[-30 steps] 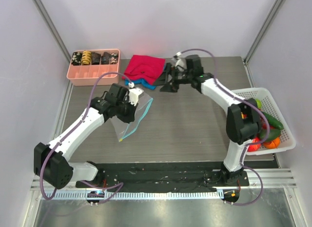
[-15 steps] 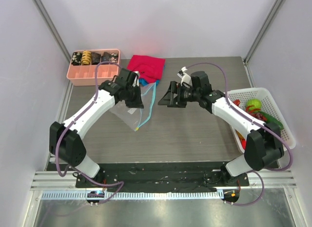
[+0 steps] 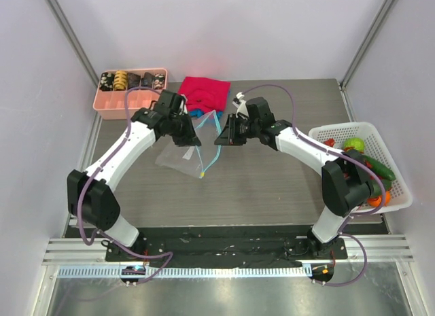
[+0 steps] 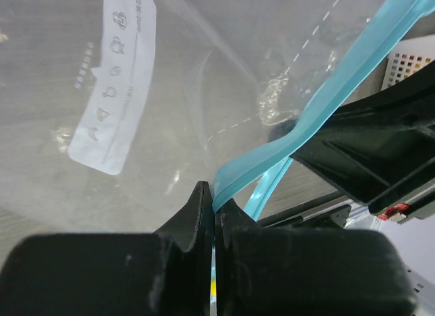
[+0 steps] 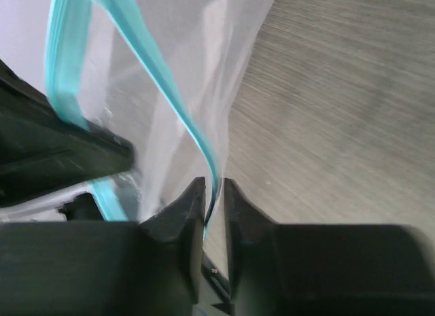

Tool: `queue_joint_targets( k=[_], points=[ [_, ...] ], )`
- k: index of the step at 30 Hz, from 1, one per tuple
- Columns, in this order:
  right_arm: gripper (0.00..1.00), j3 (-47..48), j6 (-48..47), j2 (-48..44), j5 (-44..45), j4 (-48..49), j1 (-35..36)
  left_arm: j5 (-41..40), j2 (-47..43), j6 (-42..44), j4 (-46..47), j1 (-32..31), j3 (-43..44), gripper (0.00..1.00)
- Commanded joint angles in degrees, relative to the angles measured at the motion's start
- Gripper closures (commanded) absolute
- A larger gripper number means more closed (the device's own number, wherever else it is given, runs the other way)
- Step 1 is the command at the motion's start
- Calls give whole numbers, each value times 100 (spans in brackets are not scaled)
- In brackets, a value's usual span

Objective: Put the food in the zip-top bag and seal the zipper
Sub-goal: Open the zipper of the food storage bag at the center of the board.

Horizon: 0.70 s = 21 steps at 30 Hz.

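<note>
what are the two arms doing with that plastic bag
Both arms are holding the clear zip-top bag by its teal zipper. The left end effector is pinched on one lip of the strip and the right end effector on the other, so the mouth looks parted between them. Nothing shows inside the bag. The toy food sits in the white basket on the right, so no piece is bagged yet.

At centre the zip-top bag [image 3: 178, 158], cloths [image 3: 204, 93] behind it, tray [image 3: 129, 114] far left, food [image 3: 353, 145] in basket [image 3: 353, 127] far right.
</note>
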Motion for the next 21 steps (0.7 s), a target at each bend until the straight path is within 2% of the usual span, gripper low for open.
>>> queue_joint_targets(
  k=[1,3,5,7,9,13,16,20,21],
  points=[
    [99,244,19,-212,-4,227,-18,145,-662,176,-192,225,-17,100],
    [99,156,-24,-344,-230,113,-53,-188,-838,711,-420,234,44,100],
    [99,112,-77,-503,-495,-123,-167,-1012,-1022,1351,-578,242,71,100],
    [99,94,-235,-617,-838,-309,-211,-1488,-1102,1888,-720,234,150,100],
    [99,59,-567,-688,-935,-686,-246,-1788,-1050,2738,-1008,225,299,100],
    [99,-134,-912,-715,-1084,-1065,-465,-2483,-1023,3744,-1598,242,405,100],
    [99,-152,-1376,-670,-927,-1381,-545,-2449,-1357,3807,-1520,242,256,100],
    [99,101,-1931,-653,-672,-1793,-537,-1702,-1191,3404,-1660,234,440,100],
    [89,198,-2010,-635,-654,-1890,-537,-1501,-1025,3316,-1617,216,449,100]
  ],
)
